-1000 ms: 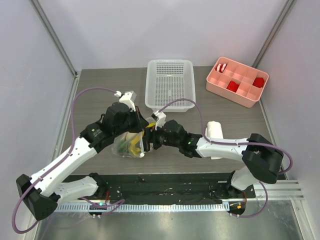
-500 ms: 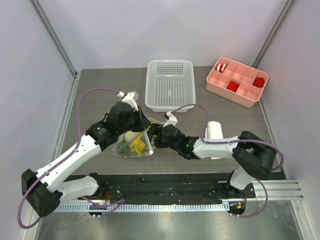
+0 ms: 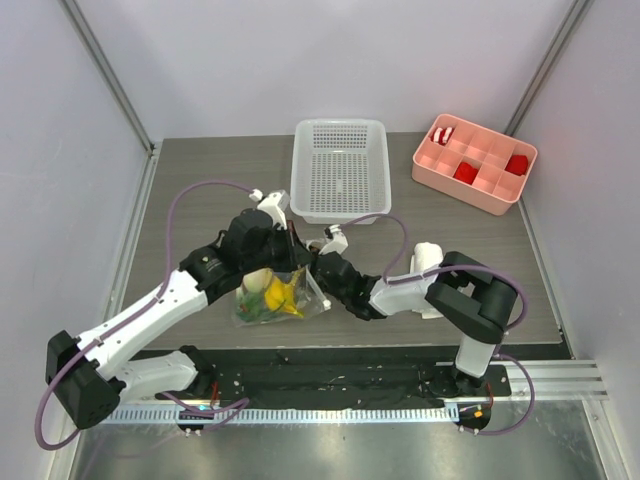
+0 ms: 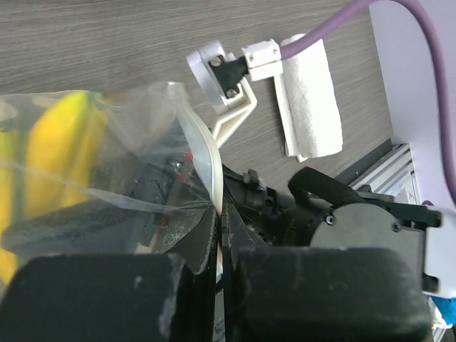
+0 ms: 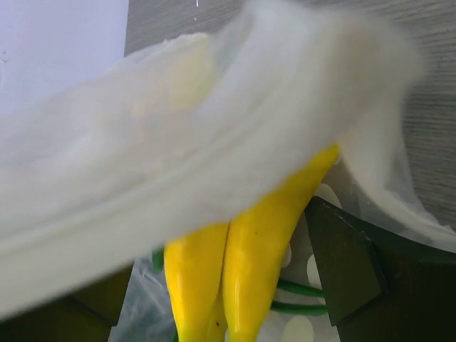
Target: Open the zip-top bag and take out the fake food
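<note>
The zip-top bag [image 3: 272, 298], clear with white dots, hangs from my left gripper [image 3: 284, 262]. In the left wrist view the left gripper [image 4: 218, 226] is shut on the bag's [image 4: 107, 164] zip edge, and a yellow banana bunch [image 4: 57, 146] shows through the film. My right gripper [image 3: 318, 273] is at the bag's mouth from the right. In the right wrist view the right gripper [image 5: 228, 288] stands open inside the bag, its fingers [image 5: 349, 274] on either side of the fake food: the banana bunch [image 5: 263, 249] with green stems [image 5: 303, 298] behind. The blurred zip strip [image 5: 214, 142] crosses the top.
A white mesh basket [image 3: 340, 170] stands behind the arms. A pink divided tray [image 3: 490, 190] with red blocks sits at the back right. A rolled white cloth [image 3: 428, 260] lies beside the right arm, seen also in the left wrist view as the cloth [image 4: 310, 96].
My right gripper has opened wider and moved down into the bag's mouth. The left arm has carried the bag slightly right and lower.
</note>
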Motion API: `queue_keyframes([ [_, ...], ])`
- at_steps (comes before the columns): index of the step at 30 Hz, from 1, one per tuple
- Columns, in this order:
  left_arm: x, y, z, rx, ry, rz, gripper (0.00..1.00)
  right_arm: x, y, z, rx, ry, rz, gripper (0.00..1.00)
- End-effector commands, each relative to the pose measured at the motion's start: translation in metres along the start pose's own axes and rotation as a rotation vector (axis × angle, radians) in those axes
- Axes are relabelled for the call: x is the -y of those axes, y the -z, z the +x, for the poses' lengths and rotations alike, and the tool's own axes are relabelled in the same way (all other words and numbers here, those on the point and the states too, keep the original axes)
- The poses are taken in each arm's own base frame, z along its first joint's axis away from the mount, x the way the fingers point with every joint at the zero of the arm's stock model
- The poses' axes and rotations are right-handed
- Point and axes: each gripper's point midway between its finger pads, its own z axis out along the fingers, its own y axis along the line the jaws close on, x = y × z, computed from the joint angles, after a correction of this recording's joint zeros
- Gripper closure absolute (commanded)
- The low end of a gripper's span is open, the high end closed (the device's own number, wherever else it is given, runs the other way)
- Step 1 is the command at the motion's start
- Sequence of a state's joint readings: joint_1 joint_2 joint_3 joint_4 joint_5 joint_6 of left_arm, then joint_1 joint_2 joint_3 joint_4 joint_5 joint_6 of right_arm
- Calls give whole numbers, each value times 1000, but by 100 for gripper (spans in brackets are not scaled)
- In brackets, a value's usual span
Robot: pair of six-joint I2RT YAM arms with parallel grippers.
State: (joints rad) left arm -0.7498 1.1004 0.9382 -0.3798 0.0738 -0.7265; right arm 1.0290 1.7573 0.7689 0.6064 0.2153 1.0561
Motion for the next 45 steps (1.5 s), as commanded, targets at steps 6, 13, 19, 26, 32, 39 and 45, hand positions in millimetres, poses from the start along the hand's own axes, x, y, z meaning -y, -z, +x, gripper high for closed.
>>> queue_keyframes([
  [6,26,2,0,8,-6,114,99,-36,-12,-41,226,-27,-179,7],
  [13,14,11,-2,42,-21,59,99,-30,-7,-41,247,27,-192,45],
  [19,2,19,-13,106,-10,-14,100,-35,0,-40,244,48,-243,82],
  [26,-12,27,-41,223,-19,-124,100,-46,18,-20,185,121,-310,97],
  [32,-27,29,-60,259,-87,-259,100,-42,40,3,132,226,-301,99],
  [39,-40,40,-62,290,-100,-315,100,-39,63,5,159,389,-343,99],
  [45,-53,45,-46,258,-115,-337,100,-44,79,-15,221,411,-332,99],
])
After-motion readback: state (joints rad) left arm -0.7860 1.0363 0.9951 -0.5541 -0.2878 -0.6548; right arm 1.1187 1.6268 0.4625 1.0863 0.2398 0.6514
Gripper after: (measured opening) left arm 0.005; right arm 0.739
